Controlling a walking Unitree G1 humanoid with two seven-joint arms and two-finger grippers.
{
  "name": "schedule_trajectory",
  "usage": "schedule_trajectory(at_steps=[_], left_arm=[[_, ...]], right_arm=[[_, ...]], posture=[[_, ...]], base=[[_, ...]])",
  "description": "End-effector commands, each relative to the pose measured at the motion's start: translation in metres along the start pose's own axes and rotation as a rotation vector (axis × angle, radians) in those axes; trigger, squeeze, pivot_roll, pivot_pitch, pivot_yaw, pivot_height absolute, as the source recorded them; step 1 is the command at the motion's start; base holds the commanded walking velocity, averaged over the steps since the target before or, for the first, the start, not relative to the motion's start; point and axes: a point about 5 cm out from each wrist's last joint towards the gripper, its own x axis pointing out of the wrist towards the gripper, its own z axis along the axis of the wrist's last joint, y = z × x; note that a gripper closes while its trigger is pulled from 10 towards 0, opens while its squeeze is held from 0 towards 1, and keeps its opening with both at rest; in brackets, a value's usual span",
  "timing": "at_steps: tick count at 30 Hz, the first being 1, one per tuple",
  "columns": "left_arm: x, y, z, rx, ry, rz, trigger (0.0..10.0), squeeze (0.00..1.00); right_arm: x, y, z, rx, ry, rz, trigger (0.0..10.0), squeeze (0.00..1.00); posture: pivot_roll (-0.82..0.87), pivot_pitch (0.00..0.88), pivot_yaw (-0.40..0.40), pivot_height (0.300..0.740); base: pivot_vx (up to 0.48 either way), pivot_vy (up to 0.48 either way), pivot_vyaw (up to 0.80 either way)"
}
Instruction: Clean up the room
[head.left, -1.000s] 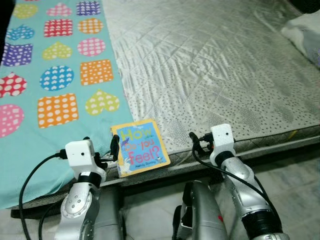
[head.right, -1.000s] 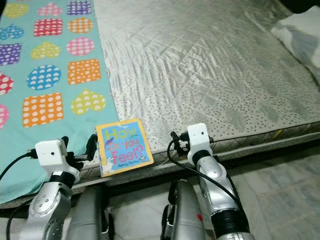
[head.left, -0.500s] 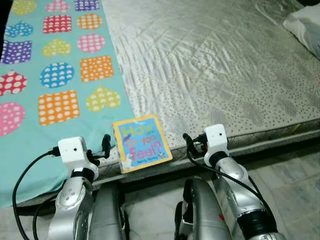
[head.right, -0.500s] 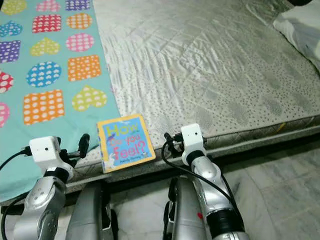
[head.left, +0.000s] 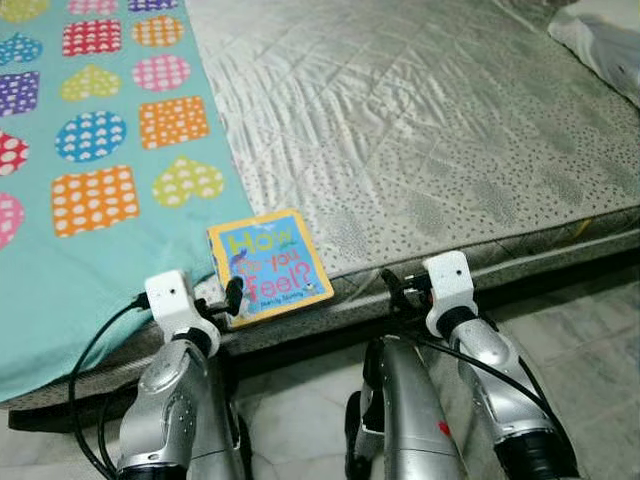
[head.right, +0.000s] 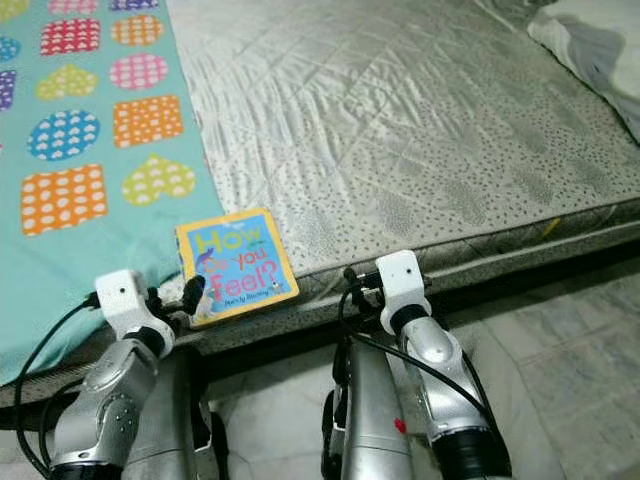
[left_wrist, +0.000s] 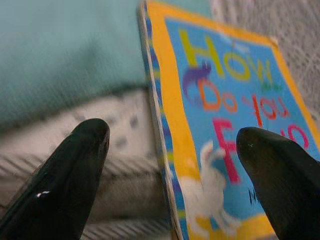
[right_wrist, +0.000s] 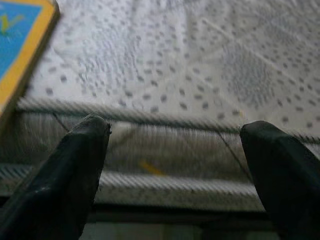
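A small board book (head.left: 268, 265) titled "How Do You Feel?", blue with an orange border, lies flat at the mattress's near edge, partly on the teal blanket. My left gripper (head.left: 230, 298) is open at the book's near left corner. In the left wrist view the book (left_wrist: 225, 130) has its left edge between the two fingertips (left_wrist: 90, 137); whether they touch it is unclear. My right gripper (head.left: 392, 286) is open with nothing in it, just right of the book, facing the mattress side (right_wrist: 165, 165).
A teal blanket (head.left: 90, 240) with dotted hearts and squares covers the left of the grey quilted mattress (head.left: 430, 130). A white pillow (head.left: 600, 40) lies at the far right. Pale tiled floor (head.left: 590, 330) runs below the bed's edge.
My left gripper has moved in toward the book's near left corner. The view has shifted a little; the book and the right arm stay roughly where they were.
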Motion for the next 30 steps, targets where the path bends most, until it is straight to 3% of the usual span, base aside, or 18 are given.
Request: schedule_trajectory(at_steps=[1,9,18,23,26,30], left_arm=[[-0.001,0.005,-0.006,-0.031,0.033,0.021,10.0,0.0],[0.007,0.009,-0.011,-0.058,0.104,-0.008,10.0,0.0],[0.012,0.01,-0.016,-0.243,0.162,-0.092,10.0,0.0],[0.016,0.01,-0.014,-0.322,0.157,-0.126,10.0,0.0],[0.018,0.006,-0.012,-0.401,0.167,-0.204,10.0,0.0],[0.022,0.002,-0.016,-0.42,0.23,-0.304,10.0,0.0]], right_arm=[[-0.005,-0.009,-0.002,-0.012,0.013,-0.023,10.0,0.0],[-0.006,-0.018,0.0,-0.031,0.015,-0.04,10.0,0.0],[-0.012,-0.025,0.022,-0.023,-0.072,-0.028,10.0,0.0],[-0.018,-0.028,0.031,-0.082,-0.106,0.007,10.0,0.0],[-0.019,-0.031,0.036,-0.084,-0.116,-0.001,10.0,0.0],[-0.019,-0.031,0.043,-0.085,-0.135,-0.005,10.0,0.0]], posture=[[0.01,0.267,-0.053,0.517],[0.0,0.269,-0.059,0.517],[-0.02,0.272,-0.058,0.517],[-0.03,0.271,-0.06,0.517],[-0.04,0.27,-0.062,0.517],[-0.04,0.269,-0.062,0.517]], base=[[0.0,0.0,0.0],[0.0,0.0,0.0],[0.0,0.0,0.0],[0.0,0.0,0.0],[0.0,0.0,0.0],[0.0,0.0,0.0]])
